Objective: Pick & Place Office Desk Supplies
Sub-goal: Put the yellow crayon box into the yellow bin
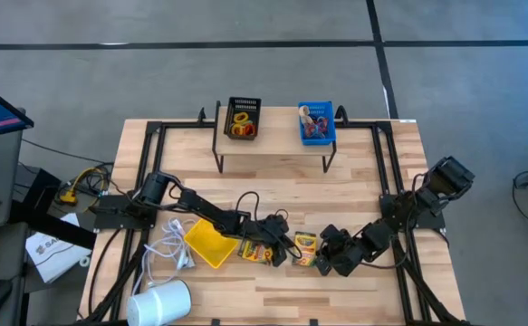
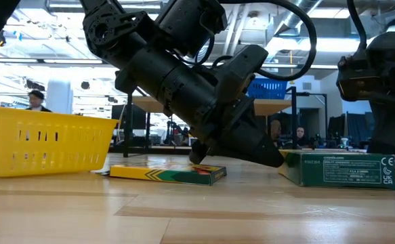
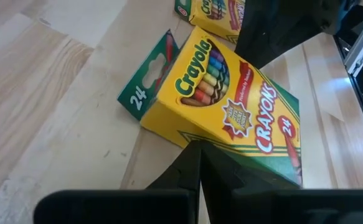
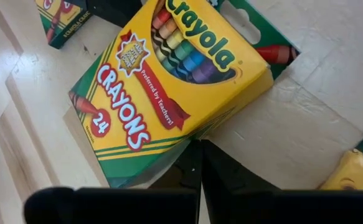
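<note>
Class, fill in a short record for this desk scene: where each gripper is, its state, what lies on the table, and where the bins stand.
left gripper: shut, low at a crayon box
right gripper: shut, low at the same crayon box
yellow bin: on the table, beside the left arm
black bin: on the raised shelf
blue bin: same shelf

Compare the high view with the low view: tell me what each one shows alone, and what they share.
Only the high view shows the black bin on the raised shelf at the table's far side, the white coiled cable and the white cylinder. Only the low view shows people in the room behind the table. Both show the yellow bin, crayon boxes lying on the table, and the dark arms over them.
</note>
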`<state>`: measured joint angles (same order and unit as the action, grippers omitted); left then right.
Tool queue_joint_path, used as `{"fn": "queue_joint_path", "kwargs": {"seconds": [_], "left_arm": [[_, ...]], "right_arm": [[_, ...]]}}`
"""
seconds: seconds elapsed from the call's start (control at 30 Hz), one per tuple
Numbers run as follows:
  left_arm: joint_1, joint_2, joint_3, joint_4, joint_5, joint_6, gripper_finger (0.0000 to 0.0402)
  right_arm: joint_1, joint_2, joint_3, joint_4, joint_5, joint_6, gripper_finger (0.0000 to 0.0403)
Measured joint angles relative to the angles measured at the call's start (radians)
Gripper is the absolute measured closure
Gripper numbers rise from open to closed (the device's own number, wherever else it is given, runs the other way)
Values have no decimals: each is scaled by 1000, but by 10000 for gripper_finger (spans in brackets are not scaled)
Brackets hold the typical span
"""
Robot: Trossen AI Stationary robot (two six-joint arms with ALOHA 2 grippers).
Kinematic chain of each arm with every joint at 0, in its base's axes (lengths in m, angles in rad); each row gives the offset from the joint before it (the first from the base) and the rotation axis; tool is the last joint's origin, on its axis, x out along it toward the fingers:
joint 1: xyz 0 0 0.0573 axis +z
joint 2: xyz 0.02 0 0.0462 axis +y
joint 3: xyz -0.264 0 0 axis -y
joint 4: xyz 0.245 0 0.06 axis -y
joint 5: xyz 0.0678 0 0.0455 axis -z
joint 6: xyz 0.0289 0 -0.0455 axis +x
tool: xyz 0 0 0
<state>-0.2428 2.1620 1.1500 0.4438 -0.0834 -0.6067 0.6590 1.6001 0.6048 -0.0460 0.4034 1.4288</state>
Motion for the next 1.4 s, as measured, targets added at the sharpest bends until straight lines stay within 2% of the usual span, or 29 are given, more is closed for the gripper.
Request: {"fn": "queue_joint_path", "kwargs": {"seconds": [0.6, 0.93, 1.4], "left_arm": [[6, 0, -1, 8, 0, 20, 401], [16, 0, 2, 1, -14, 26, 401], [22, -28, 6, 1, 2, 49, 401]], "right_arm": [[-13, 0, 0, -1, 12, -27, 403], [-32, -2, 31, -3, 4, -100, 403], [-38, -5, 32, -44, 2, -97, 403]]}}
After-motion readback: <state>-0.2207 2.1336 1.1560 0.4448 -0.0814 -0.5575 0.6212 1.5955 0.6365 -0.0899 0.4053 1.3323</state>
